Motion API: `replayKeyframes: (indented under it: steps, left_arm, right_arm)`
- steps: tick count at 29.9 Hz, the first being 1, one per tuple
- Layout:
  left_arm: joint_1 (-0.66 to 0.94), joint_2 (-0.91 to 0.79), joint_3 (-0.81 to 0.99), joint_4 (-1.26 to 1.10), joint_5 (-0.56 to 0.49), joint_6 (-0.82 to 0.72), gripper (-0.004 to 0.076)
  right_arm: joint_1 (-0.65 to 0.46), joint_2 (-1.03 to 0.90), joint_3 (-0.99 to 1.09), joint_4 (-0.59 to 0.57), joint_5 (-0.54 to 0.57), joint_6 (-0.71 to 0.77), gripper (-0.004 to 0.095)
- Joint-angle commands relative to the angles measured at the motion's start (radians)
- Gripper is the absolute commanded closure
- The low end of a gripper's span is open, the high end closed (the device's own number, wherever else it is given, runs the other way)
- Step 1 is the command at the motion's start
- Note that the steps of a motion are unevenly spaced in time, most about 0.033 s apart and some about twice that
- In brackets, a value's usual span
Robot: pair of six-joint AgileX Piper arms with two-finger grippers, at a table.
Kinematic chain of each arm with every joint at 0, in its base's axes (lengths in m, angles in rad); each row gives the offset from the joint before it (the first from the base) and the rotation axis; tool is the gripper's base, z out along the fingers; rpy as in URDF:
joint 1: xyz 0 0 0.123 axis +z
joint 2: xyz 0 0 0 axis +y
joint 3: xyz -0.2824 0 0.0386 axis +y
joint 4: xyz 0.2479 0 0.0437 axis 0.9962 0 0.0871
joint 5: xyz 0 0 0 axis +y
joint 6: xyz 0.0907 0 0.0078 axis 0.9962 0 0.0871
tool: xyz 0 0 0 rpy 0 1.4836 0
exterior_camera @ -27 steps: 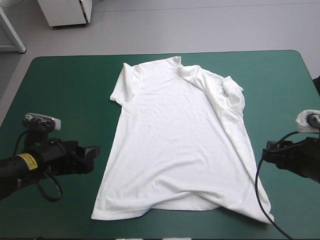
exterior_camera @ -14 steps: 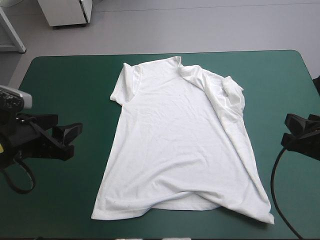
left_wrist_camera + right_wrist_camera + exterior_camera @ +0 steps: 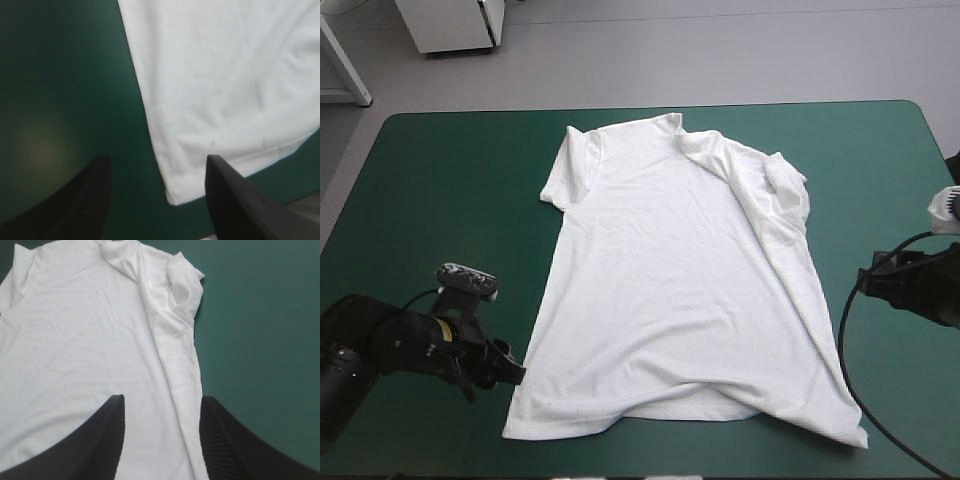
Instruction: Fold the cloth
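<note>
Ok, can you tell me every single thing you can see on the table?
T-shirt: one, white, spread flat in the middle of the table, collar toward the far edge, the sleeve on the right side rumpled.
Table cover: one, teal-green, under everything.
Left gripper: one, black, fingers open, at the T-shirt's near left hem corner.
Right gripper: one, black, open, at the table's right side, facing the T-shirt's right edge.

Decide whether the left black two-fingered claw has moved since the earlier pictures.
Yes. The left black two-fingered claw has closed in on the near-left hem corner of the white short-sleeved T-shirt.
</note>
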Motion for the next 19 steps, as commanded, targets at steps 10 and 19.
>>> replayKeyframes:
  steps: [10,19]
  left_arm:
    - [-0.002,-0.008,0.320,-0.122,-0.133,-0.040,0.0342]
    - [-0.002,0.008,0.395,-0.122,-0.240,-0.040,0.0359]
  right_arm:
    - [-0.010,0.006,0.042,0.027,-0.001,-0.009,0.0485]
    - [-0.010,0.006,0.042,0.031,-0.001,0.001,0.0494]
